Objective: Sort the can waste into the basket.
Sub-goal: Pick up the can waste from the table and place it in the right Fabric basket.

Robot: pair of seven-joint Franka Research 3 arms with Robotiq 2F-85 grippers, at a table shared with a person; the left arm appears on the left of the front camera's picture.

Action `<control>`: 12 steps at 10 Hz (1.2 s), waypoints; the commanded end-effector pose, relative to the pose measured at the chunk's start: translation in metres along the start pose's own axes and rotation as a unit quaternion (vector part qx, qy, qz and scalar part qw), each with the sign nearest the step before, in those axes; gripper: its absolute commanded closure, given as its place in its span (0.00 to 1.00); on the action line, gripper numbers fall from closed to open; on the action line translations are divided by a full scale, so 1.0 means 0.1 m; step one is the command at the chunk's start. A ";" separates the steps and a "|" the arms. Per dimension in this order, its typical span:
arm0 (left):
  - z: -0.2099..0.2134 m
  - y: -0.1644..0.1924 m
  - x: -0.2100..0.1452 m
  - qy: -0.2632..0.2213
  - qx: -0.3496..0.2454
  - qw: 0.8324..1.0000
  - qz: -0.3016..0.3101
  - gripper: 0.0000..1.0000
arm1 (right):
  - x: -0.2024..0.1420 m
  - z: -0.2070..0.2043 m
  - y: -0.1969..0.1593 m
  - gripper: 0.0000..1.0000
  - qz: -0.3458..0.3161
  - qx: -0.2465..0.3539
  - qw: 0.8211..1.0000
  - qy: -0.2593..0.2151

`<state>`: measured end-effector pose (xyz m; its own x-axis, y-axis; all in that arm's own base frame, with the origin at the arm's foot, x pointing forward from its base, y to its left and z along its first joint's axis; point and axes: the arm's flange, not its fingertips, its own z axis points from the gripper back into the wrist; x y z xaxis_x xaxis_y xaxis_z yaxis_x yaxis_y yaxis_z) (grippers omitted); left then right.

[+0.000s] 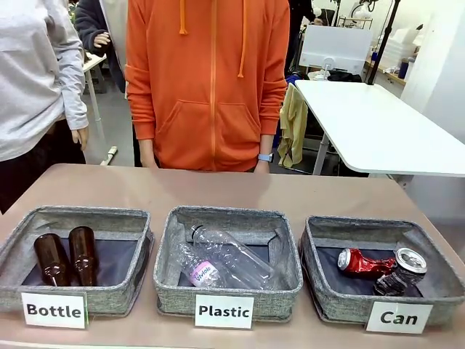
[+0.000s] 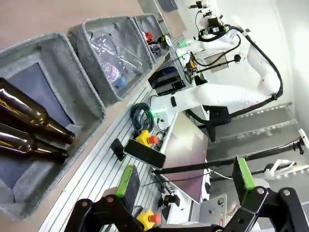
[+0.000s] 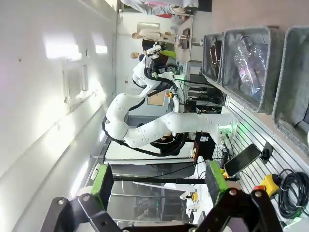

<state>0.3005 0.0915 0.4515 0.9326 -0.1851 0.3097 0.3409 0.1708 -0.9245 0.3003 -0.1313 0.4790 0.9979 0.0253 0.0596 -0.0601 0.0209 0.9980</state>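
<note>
Bench (image 1: pixel 218 190): red can (image 1: pixel 361 262) and dark can (image 1: pixel 401 273) lie in the Can basket (image 1: pixel 341 302); sorting looks complete. Left claw (image 2: pixel 186 186) and right claw (image 3: pixel 159 181) released, empty; best kept clear.

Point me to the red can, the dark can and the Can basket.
red can (image 1: pixel 361 262), front view, on its crushed red side.
dark can (image 1: pixel 409 260), front view, on its silver round end.
Can basket (image 1: pixel 341 304), front view, on its grey front wall left of the label.
</note>
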 end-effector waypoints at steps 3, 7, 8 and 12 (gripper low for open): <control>-0.03 -0.10 -0.02 0.011 -0.013 1.000 -0.015 0.00 | -0.01 0.04 0.01 0.00 0.009 0.001 1.000 0.007; -0.03 -0.10 -0.02 0.011 -0.013 1.000 -0.015 0.00 | -0.01 0.04 0.01 0.00 0.009 0.001 1.000 0.007; -0.03 -0.10 -0.02 0.011 -0.013 1.000 -0.015 0.00 | -0.01 0.04 0.01 0.00 0.009 0.001 1.000 0.007; -0.03 -0.10 -0.02 0.011 -0.013 1.000 -0.015 0.00 | -0.01 0.04 0.01 0.00 0.009 0.001 1.000 0.007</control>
